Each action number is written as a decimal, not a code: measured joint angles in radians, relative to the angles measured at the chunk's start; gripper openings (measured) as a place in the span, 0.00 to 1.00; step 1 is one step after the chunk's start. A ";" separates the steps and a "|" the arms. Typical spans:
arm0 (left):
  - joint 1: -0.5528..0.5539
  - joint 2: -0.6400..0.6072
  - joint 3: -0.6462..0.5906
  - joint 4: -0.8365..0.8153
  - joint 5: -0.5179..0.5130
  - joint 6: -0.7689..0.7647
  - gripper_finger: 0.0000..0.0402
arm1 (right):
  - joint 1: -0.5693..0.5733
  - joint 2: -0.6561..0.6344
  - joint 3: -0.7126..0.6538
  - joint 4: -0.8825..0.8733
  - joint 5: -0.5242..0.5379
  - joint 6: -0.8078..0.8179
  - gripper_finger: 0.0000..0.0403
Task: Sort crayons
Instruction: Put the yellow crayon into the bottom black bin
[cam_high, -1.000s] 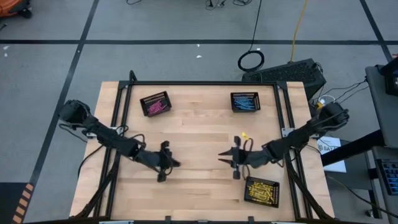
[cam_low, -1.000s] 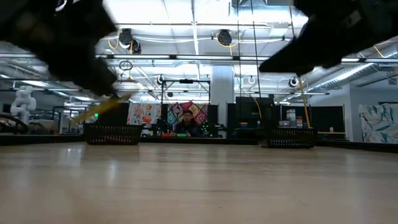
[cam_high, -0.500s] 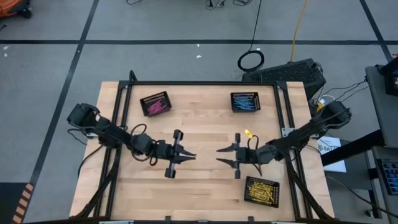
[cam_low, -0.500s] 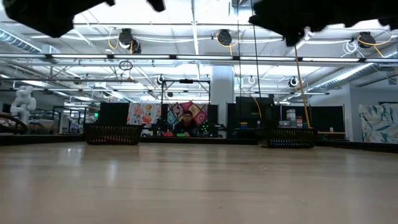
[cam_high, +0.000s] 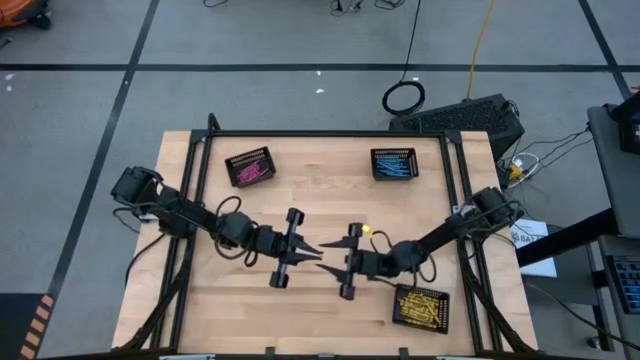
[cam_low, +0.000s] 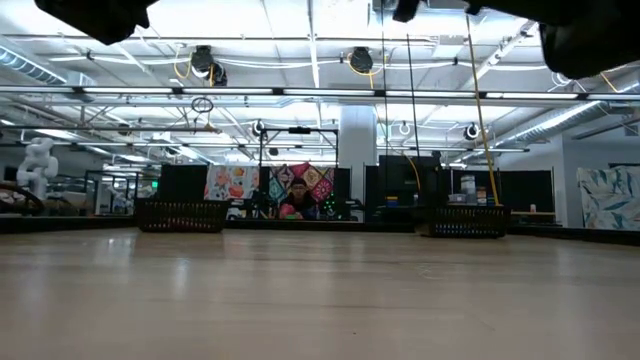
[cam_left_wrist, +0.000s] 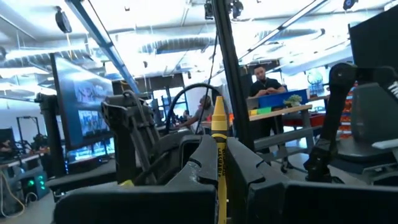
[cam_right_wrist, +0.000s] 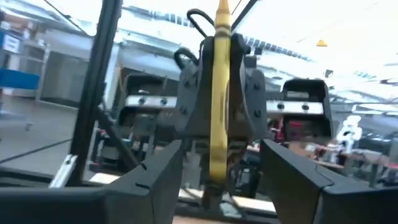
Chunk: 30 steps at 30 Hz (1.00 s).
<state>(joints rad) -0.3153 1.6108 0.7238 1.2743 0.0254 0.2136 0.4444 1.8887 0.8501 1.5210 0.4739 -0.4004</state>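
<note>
Table (cam_high: 320, 200) — grippers (cam_high: 325, 257) meeting midway

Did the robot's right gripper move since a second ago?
Yes. In the high view the right gripper slid leftward, away from the yellow-crayon basket, toward the left gripper.

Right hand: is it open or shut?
Open: the right hand's fingers stand wide apart in its wrist view; the left hand holds the yellow crayon.

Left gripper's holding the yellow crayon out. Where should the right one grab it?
Pinch the blunt lower end of the yellow crayon jutting past the left gripper; its middle is clamped. Bring the open right gripper straight in, head-on, straddling the thin stick.
</note>
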 joint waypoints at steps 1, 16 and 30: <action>0.000 0.000 0.000 -0.001 0.000 0.004 0.00 | 0.000 0.011 0.021 0.000 0.002 -0.011 0.48; -0.001 0.000 0.000 -0.006 -0.021 0.011 0.04 | 0.011 0.019 0.049 -0.007 0.072 -0.068 0.04; -0.008 -0.239 -0.001 -0.656 -0.355 0.061 0.59 | 0.306 -0.247 0.049 -0.510 0.933 -0.318 0.02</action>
<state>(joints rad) -0.3230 1.3722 0.7227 0.6184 -0.3301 0.2749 0.7506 1.6418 0.8989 1.0114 1.4064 -0.7182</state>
